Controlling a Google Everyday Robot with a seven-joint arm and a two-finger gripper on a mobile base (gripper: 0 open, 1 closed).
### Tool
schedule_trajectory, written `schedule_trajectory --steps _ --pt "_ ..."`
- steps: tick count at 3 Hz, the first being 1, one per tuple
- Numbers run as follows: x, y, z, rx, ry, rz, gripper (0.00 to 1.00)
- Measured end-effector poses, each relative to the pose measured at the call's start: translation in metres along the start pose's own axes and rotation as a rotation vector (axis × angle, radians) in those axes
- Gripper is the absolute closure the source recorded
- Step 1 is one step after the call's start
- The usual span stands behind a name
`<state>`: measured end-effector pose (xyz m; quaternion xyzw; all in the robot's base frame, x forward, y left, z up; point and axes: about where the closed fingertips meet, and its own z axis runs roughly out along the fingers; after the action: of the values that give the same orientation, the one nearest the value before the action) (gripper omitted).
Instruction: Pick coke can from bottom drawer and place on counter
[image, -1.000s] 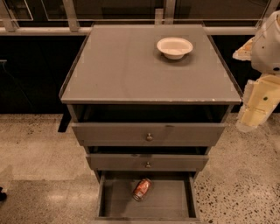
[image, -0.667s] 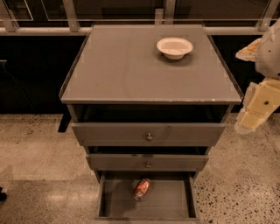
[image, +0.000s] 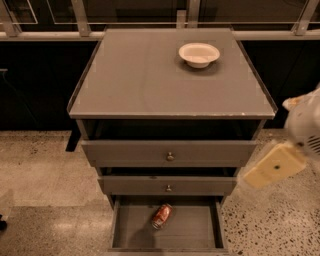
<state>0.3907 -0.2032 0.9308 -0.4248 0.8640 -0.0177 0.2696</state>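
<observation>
Against the frame a second ago, the can (image: 161, 216) lies where it did, the bowl (image: 199, 54) has not shifted, and all three drawers stand as they were. Only the hand (image: 274, 166) has changed place: it was higher, by the desk's right edge, and now sits lower and a little further left, at the right of the frame, level with the top drawer (image: 125, 151) and the middle drawer (image: 130, 185) and clear of the cabinet. It touches nothing. The hand is spread wide open. The white arm (image: 306, 122) runs off the right border above it.

The bottom drawer (image: 192, 227) is pulled well out at the lower centre of the frame. On its grey floor the can lies on its side, tilted, left of centre and near the back, touching no wall. It is the only thing seen in there.

The two upper drawers are each out slightly. Their insides are dark and cannot be made out.

On the desk (image: 145, 75) the bowl stands upright in the upper right part, well apart from the edges. Nothing shows inside it.
</observation>
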Motion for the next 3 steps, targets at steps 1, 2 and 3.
schedule_trajectory --steps 1,2,3 --pt "0.015 0.005 0.024 0.010 0.004 0.094 0.00" --pt "0.015 0.005 0.024 0.010 0.004 0.094 0.00" --pt "0.031 0.015 0.034 0.024 -0.031 0.163 0.00"
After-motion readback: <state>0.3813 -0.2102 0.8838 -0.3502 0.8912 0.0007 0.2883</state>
